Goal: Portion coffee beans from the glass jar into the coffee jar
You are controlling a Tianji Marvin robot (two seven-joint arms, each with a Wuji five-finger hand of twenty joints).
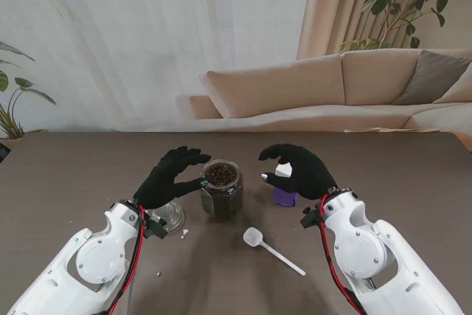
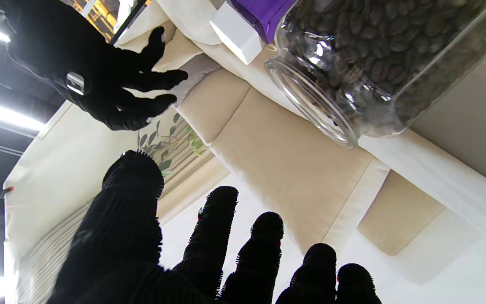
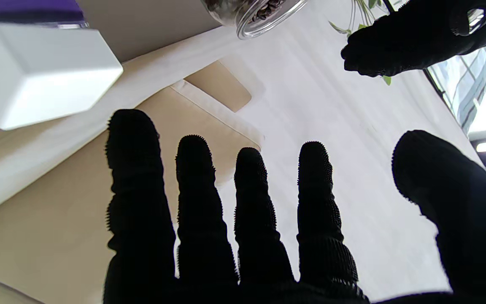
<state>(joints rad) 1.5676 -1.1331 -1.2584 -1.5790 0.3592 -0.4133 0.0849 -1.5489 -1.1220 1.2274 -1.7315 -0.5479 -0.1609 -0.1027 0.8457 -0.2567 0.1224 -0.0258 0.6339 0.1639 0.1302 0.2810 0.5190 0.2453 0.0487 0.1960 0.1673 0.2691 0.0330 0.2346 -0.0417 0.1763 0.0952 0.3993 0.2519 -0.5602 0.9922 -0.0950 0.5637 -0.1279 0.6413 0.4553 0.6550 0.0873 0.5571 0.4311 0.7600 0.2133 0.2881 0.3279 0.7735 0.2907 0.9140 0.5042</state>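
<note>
The glass jar (image 1: 221, 189) of coffee beans stands uncapped mid-table; it also shows in the left wrist view (image 2: 378, 63) and its rim in the right wrist view (image 3: 264, 12). To its right is the purple coffee jar (image 1: 285, 195) with a white cap (image 3: 36, 71) (image 2: 238, 36). My left hand (image 1: 171, 176) (image 2: 209, 253) hovers open just left of the glass jar, fingers spread and not touching it. My right hand (image 1: 299, 169) (image 3: 247, 236) hangs open above the purple jar, holding nothing. A white scoop (image 1: 269, 246) lies nearer to me, between the arms.
A clear round glass piece (image 1: 171, 216), like a lid, lies by my left wrist. Small crumbs (image 1: 184, 233) dot the brown table (image 1: 66, 182). A beige sofa (image 1: 332, 86) and plants stand beyond the far edge.
</note>
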